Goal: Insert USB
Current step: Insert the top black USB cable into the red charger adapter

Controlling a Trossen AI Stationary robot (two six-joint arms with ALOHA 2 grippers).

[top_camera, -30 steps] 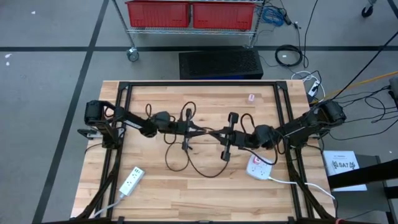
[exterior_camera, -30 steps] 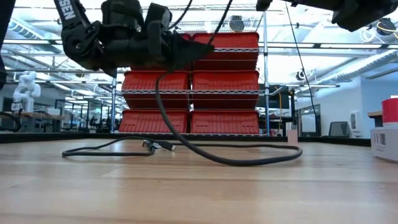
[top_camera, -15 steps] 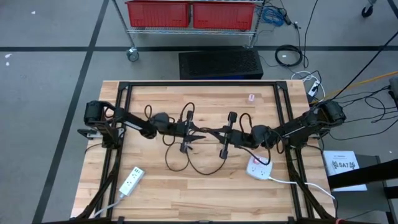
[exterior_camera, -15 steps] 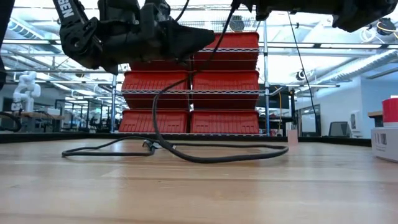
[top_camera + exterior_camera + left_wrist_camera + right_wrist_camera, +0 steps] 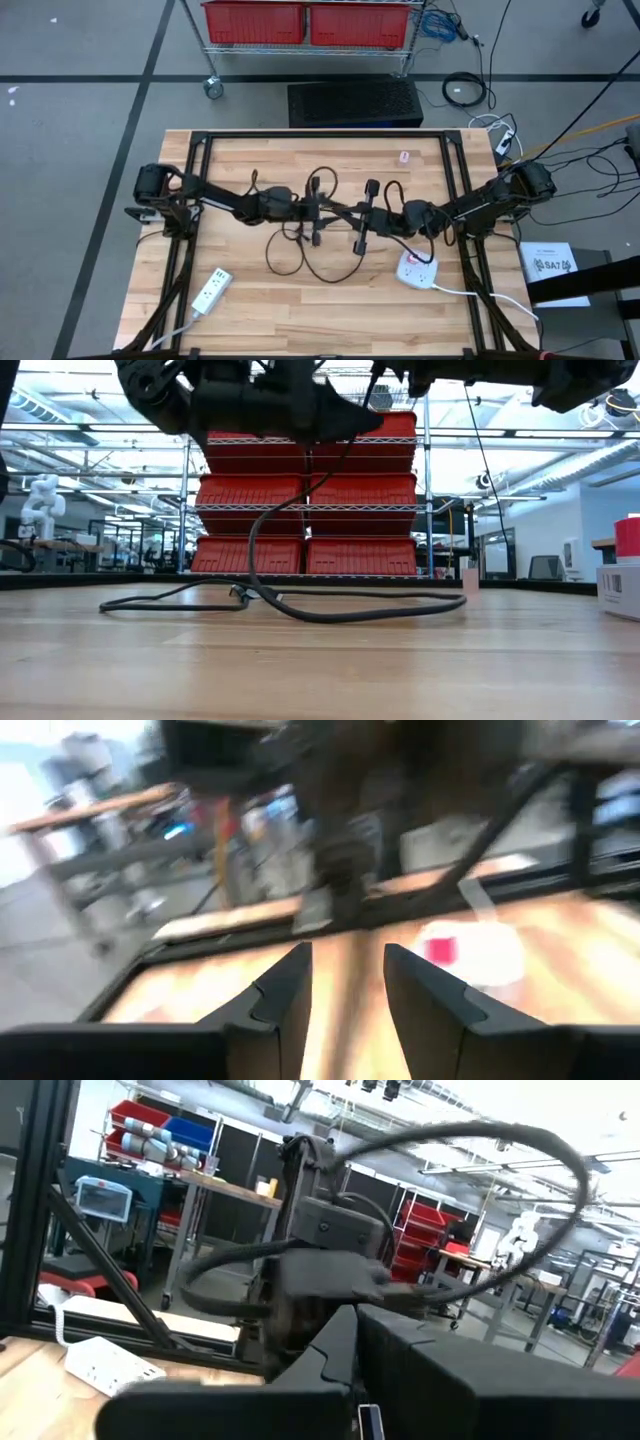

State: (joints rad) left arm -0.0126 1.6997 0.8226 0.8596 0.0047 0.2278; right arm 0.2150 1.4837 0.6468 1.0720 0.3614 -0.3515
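A black USB cable [image 5: 335, 282] lies in loose loops on the wooden table, with one plug end [image 5: 240, 594] resting flat on the wood. Another stretch [image 5: 255, 520] rises off the table toward the two grippers, which meet tip to tip over the table's middle. My right gripper [image 5: 350, 212] is shut on the raised part. My left gripper [image 5: 335, 209] is open right in front of it. In the left wrist view its fingers [image 5: 345, 955] stand apart with bare wood showing between them. A white power strip [image 5: 417, 268] lies below the right arm. My right gripper [image 5: 352, 1330] is shut on the raised part of the USB cable, coming level from the table's right. Its own shut fingers hide the place of contact. The cable [image 5: 300, 475] hangs slack below it, down to the loops on the table.
A second white power strip [image 5: 210, 292] lies near the table's near-left corner. A small pink object [image 5: 404, 157] sits toward the far edge. A black frame rail [image 5: 320, 135] runs round the tabletop. Camera cables loop above both wrists. Bare wood lies along the near edge.
My left gripper has moved toward the table's right, up to the right gripper, and has risen a little. The hanging stretch of cable has shifted with this. The right end of the loop on the table has drawn in slightly.
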